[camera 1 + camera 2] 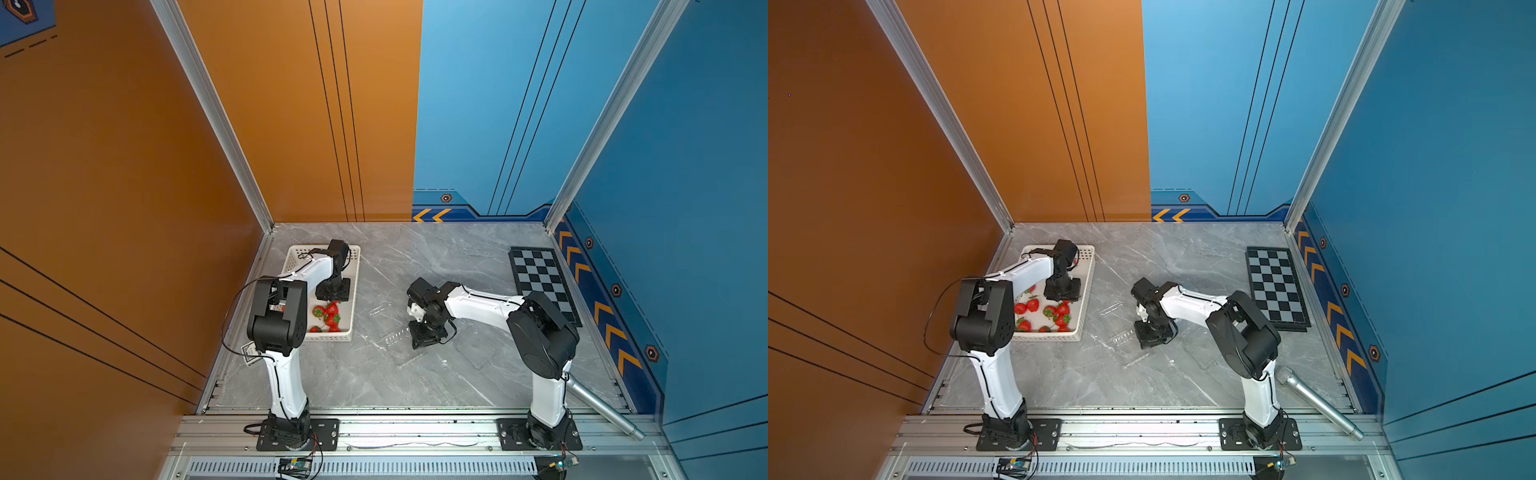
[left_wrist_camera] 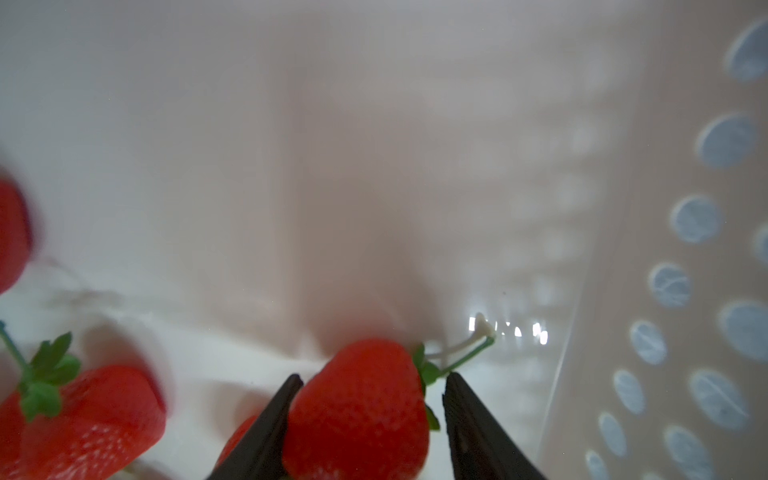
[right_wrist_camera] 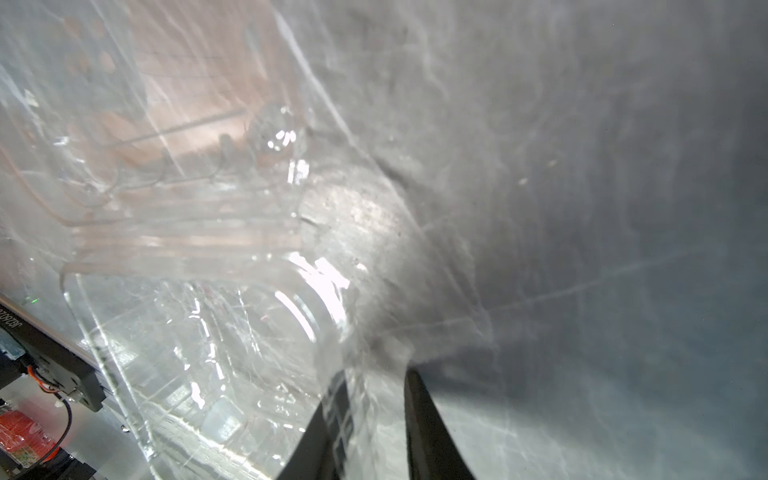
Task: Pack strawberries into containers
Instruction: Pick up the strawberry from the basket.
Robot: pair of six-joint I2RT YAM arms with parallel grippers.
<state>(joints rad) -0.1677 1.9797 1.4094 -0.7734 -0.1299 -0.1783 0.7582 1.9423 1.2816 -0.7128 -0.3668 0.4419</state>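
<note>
Looking down from a top view, I have the grey marble table [image 1: 457, 257] with a white holed basket [image 1: 356, 286] on its left side and a chessboard [image 1: 542, 282] lying flat by the far right wall. A silver microphone [image 1: 1316, 401] lies at the near right corner, beside the right arm's base. The left arm [image 1: 309, 270] reaches over the basket and hides part of it.

A clear box [image 1: 392, 332] sits mid-table and is hard to make out. The right gripper [image 3: 374, 372] stands partly open astride its wall, with the plastic loose between both fingers.

The strawberries [image 1: 1054, 311] lie loose in the near half of the basket. The left gripper [image 2: 374, 376] stands partly open astride one berry [image 2: 357, 411] on the basket floor. One finger [image 2: 270, 428] lies against it and the other stands a sliver off, so it has no hold. A neighbouring berry [image 2: 91, 415] lies near on one side, and the basket's holed wall [image 2: 602, 332] stands close on the other.
</note>
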